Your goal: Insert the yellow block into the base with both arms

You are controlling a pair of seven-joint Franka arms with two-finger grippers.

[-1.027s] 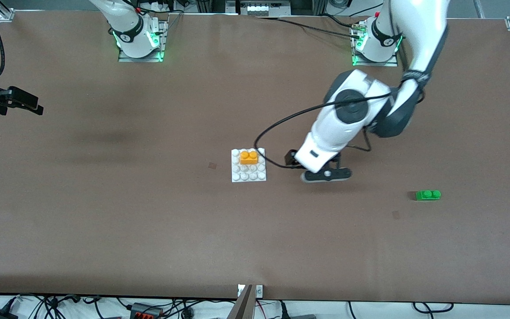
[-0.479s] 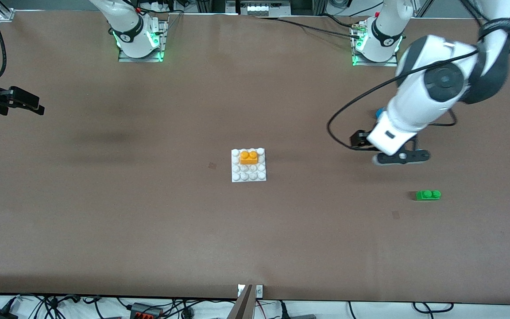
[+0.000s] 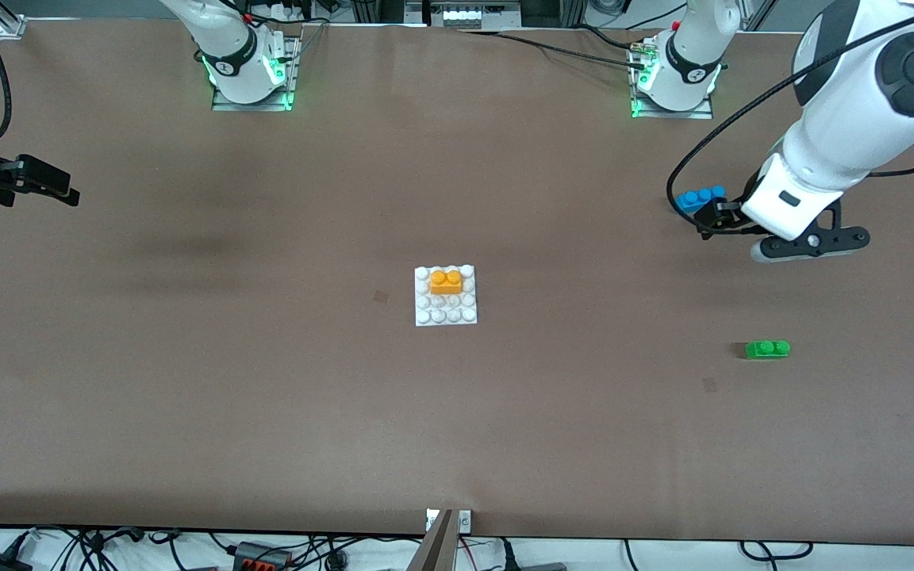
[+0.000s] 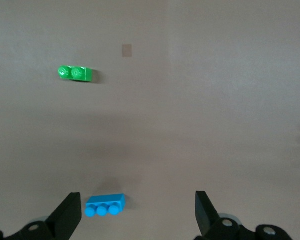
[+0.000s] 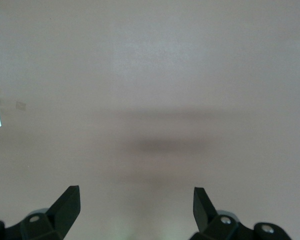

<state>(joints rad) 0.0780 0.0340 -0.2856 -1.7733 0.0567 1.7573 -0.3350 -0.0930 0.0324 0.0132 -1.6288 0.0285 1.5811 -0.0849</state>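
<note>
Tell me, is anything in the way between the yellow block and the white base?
No. The yellow block already sits on the base, on the studs farther from the front camera. Both grippers are away from it, fingers open: left gripper, right gripper.

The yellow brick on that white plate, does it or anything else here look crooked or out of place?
Nothing stands out. The yellow block sits square on the base, along its edge farthest from the front camera. The left gripper and the right gripper are both open and empty.
</note>
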